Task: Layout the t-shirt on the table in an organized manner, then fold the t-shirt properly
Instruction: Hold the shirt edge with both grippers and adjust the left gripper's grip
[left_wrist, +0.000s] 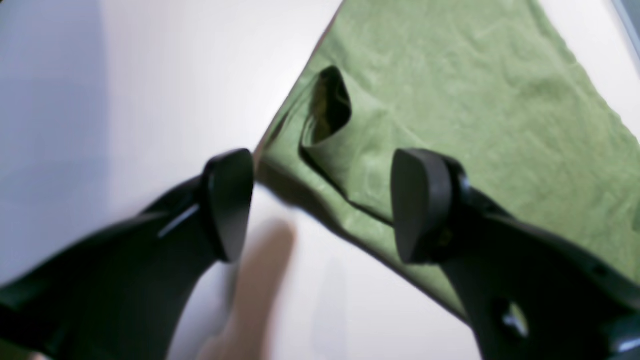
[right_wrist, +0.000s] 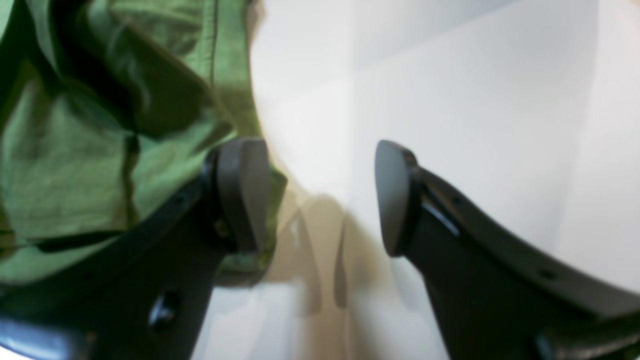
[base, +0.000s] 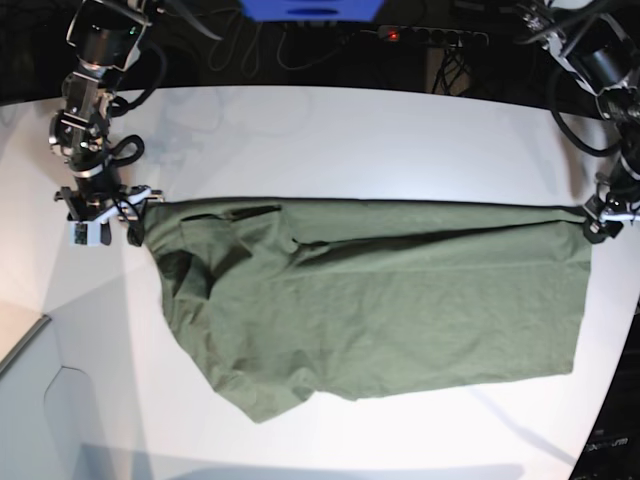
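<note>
We're at the layout step: the t-shirt (base: 380, 300) is stretched lengthwise across the desk (base: 330, 140), not folded yet in any tidy way.

Left hand (left_wrist: 320, 205): open. In the left wrist view its fingers stand wide apart with nothing between them but the shirt's corner lying below on the desk. One finger (left_wrist: 420, 205) hangs over the cloth, the other over bare white surface. We read this as reaching for that corner, not yet a grip.

Right hand (right_wrist: 320, 195): also open, fingers spread. One finger (right_wrist: 242, 192) sits against or just over the shirt's edge, the other over bare desk. Whether cloth actually touches that pad we can't tell; the view is blurred.

Where the shirt lies: mid-desk, its long top edge running straight between the two hands, ends near the desk's left and right edges in the base view. The end by the left hand looks flat and square. The end by the right hand is bunched, with a folded-over flap and a sagging diagonal edge toward the near side of the desk.

Judgement: layout is partly done. Top edge is taut and straight, but the bunched end needs flattening before any fold.

Next move calls for:
- right hand re-grasping the rumpled end low on the cloth, pulling out and down to spread it
- keeping the far corner from dragging, since nothing pins it now
- only then a fold along the long axis

Risk: tugging one end shifts the whole shirt.
</note>
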